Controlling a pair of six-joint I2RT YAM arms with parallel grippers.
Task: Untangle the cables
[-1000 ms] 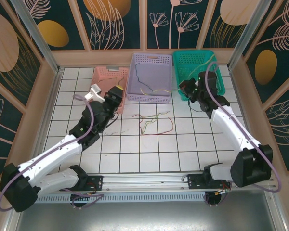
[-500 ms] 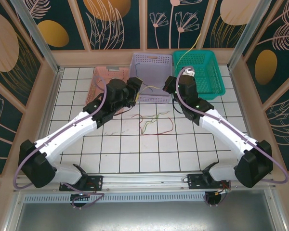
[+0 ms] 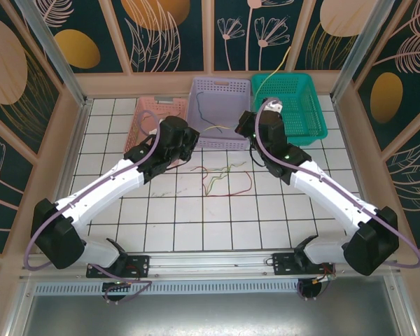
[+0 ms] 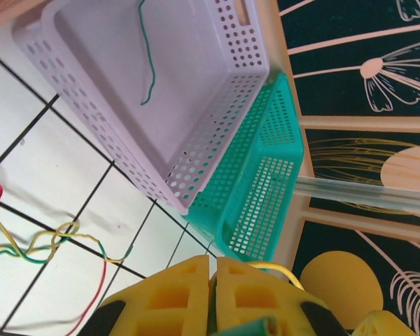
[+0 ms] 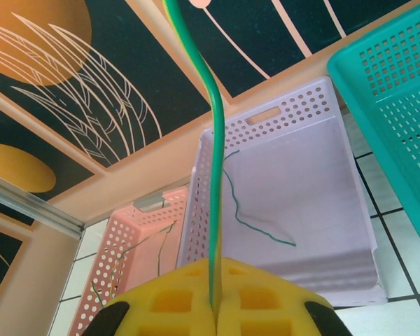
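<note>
The left gripper (image 3: 189,138) has swung from the pink basket (image 3: 148,106) to the near left corner of the lilac basket (image 3: 220,85). It opened briefly and now stands jaws together, apparently nipping the yellow-green cable (image 3: 217,128). The right gripper (image 3: 243,127) is clamped on the same cable, whose tail rises far-right. The remaining cables (image 3: 224,178) lie tangled on the near tiles. A two-handed pull-apart looks ready.

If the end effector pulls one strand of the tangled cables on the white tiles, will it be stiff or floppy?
Probably floppy: the tangled cables lie in loose waves. Likely light, as each strand is very thin. Other strands may drag along, since yellow, green and red ones cross.
</note>
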